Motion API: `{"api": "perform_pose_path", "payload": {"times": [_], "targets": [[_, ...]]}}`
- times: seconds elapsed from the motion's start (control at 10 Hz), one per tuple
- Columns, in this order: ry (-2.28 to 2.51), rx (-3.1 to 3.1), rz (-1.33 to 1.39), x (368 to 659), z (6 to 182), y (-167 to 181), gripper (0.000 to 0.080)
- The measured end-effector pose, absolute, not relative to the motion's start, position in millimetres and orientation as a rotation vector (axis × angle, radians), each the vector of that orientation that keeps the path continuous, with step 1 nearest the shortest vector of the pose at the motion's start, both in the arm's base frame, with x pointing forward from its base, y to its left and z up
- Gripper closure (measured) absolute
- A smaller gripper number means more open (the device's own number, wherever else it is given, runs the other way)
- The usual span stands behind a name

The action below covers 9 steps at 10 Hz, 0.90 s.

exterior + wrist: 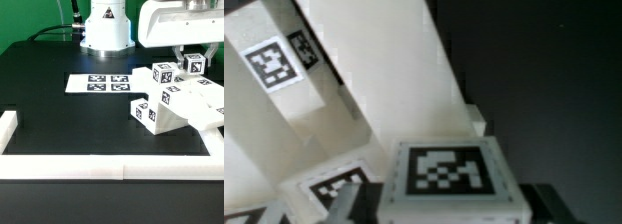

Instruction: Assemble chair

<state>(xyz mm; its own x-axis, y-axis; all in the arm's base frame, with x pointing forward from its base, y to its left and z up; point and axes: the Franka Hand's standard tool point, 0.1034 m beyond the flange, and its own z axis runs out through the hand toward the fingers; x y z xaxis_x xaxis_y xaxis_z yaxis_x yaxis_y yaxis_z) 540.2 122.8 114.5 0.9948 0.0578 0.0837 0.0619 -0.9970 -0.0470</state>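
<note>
Exterior view: claw (194, 62) hanging low over the black bench (60, 120), toward the exterior view's right, fingers drawn close around a small tagged white block (195, 66) at the top of the chair (180, 100) cluster. Directly below and beside the claw, more chunky white parts: tagged cubes, a slanted plate, all touching or stacked together. Well apart from the claw, toward the exterior view's left, the marker board (100, 83) flat on the bench. Nearer the camera than the claw, long white border rails (100, 166) along the bench edge. Behind, the arm's white base (106, 28). Wrist view: nearly closed claw (441, 205) with dark fingers (541, 205) flanking a tagged block (445, 175), gripped between them. Beyond the claw, tall white chair plates (375, 70) with tags, against the dark bench (553, 70).
</note>
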Motion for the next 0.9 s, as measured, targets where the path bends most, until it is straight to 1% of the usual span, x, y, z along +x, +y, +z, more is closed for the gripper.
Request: {"api": "perform_pose_path", "payload": {"times": [0.3, 0.9], "targets": [[-0.012, -3.087, -0.125, 540.3, 114.5, 122.8, 0.0528], [0.604, -3.01, -0.105, 540.2, 114.5, 123.4, 0.0528]]}}
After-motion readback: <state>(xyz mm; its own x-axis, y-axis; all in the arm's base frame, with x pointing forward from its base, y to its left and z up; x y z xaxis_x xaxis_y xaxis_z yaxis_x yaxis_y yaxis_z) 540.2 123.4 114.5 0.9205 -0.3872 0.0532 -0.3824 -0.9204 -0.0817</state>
